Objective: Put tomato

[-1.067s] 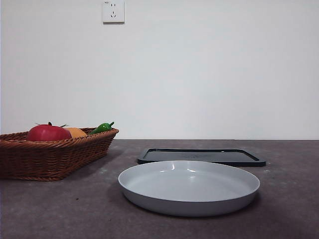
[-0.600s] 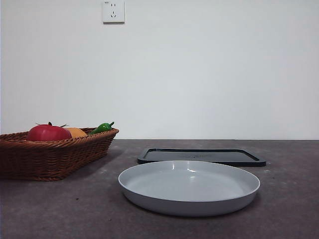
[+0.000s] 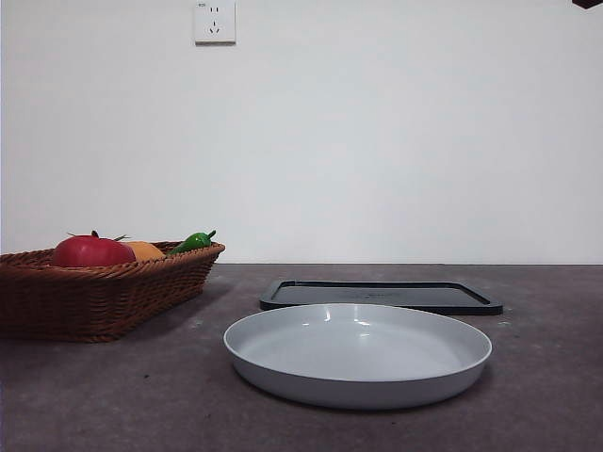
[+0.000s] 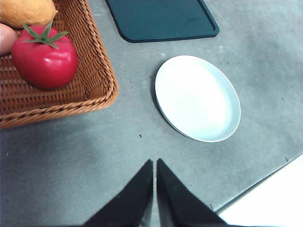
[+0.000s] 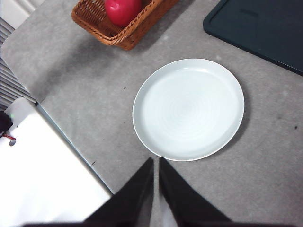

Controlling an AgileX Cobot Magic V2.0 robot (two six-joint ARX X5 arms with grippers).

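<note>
Tomato [image 3: 89, 251] is lying in the wicker basket [image 3: 104, 297] at the left side of the grey desk [image 3: 141, 395], its green spiky stem pointing up. An orange round fruit [image 3: 144, 250] is sitting just beside it in the same basket, and a small green pepper [image 3: 193, 242] is poking above the basket's far rim. In the left wrist view the tomato [image 4: 45, 59] is resting on the basket's woven floor [image 4: 94, 71], close to one wall, with the orange fruit [image 4: 26, 12] touching or nearly touching it.

A white plate [image 3: 358, 353] is sitting empty on the desk, well apart from the basket, and a dark flat tray [image 3: 382, 295] is lying just behind it.

Both arms are hanging high above the desk. The left gripper [image 4: 155, 163] is hovering over bare desk between the basket and the plate [image 4: 197, 98], its two jaws pressed together with nothing between them. The right gripper [image 5: 156, 161] is hovering over the near edge of the plate [image 5: 188, 109], its jaws likewise closed together and holding nothing. In the front view only a black tip [image 3: 587, 4] is showing at the top right corner.
</note>
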